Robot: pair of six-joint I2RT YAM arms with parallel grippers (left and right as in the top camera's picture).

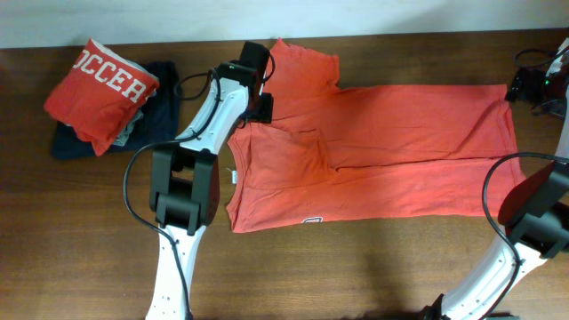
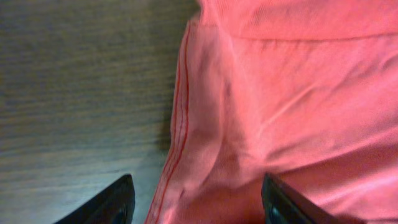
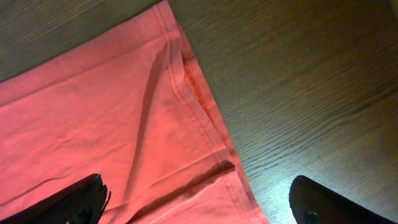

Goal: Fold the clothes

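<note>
On the wooden table point(image 1: 356, 276) the coral-red T-shirt point(image 1: 391, 151) lies spread flat across the middle and right, a folded red top point(image 1: 100, 92) sits on a navy garment point(image 1: 164, 107) far left, the left pincer point(image 2: 198, 183) is part open over the T-shirt's stitched edge, and the right pincer point(image 3: 198, 183) gapes wide over its hem corner.

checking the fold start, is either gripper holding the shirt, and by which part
Nothing is held. The left gripper is open over a stitched edge of the T-shirt; the right gripper is open over a hem corner.
</note>
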